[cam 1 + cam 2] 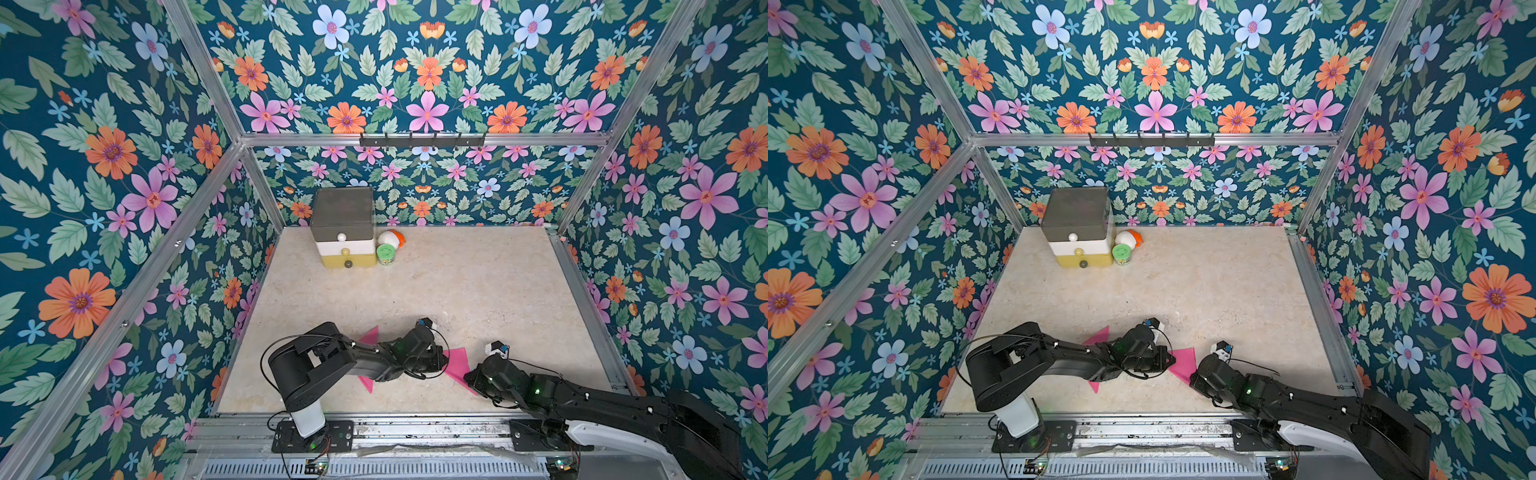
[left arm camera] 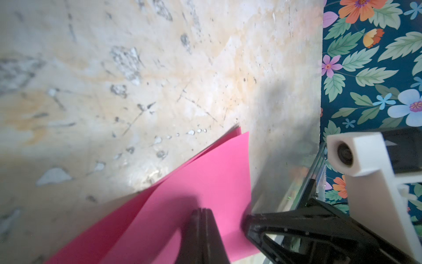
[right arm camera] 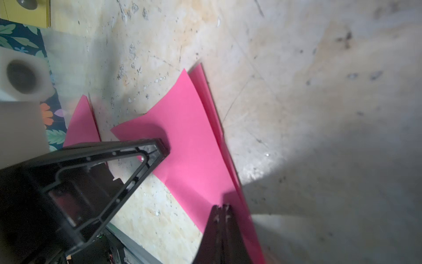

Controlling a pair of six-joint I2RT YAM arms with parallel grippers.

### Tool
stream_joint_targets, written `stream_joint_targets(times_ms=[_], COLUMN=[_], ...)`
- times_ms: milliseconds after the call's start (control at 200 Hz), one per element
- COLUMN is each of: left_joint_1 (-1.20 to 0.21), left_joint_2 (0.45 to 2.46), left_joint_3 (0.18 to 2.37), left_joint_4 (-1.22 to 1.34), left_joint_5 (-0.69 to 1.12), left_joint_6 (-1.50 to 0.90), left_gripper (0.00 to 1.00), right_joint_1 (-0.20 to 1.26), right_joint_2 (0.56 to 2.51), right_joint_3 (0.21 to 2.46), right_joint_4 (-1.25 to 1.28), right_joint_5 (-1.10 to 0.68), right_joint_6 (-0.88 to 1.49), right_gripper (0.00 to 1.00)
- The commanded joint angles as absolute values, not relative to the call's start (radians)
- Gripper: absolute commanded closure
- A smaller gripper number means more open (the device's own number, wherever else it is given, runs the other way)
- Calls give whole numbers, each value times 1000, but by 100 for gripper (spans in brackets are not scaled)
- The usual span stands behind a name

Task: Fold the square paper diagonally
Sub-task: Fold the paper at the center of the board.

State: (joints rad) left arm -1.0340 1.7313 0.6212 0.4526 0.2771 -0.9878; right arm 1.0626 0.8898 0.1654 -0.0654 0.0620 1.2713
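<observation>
Paper (image 2: 205,173), pink, is lying doubled on the table (image 2: 137,68) between the arms; it is probably behaving thin, light and slippery. Your left gripper (image 2: 202,212) and right gripper (image 3: 221,209) are resting on it, jaws closed, gripping nothing. You should be taking it by a free corner.

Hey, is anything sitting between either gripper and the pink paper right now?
Nothing visible does. The left gripper and right gripper, both shut, sit right on the pink paper, seemingly pressing it. The drawer unit stands far behind.
</observation>
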Motion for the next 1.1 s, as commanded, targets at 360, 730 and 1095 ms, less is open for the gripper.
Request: stream_joint_targets(times_ms=[360, 730, 1095], left_joint_1=[-1027, -1028, -1028], left_joint_2=[1724, 1729, 1723], left_joint_3=[598, 603, 599], left_joint_4=[321, 342, 345], left_joint_5=[224, 243, 241], left_joint_6=[-959, -956, -957], left_gripper=[100, 100, 100], right_joint_1=[1082, 1115, 1115], right_joint_2=[843, 1220, 1324], right_joint_3=[403, 549, 486], right_joint_4=[-423, -161, -60], right_joint_5=[146, 134, 109], right_joint_6=[1172, 1110, 1159], right_gripper=[100, 100, 100])
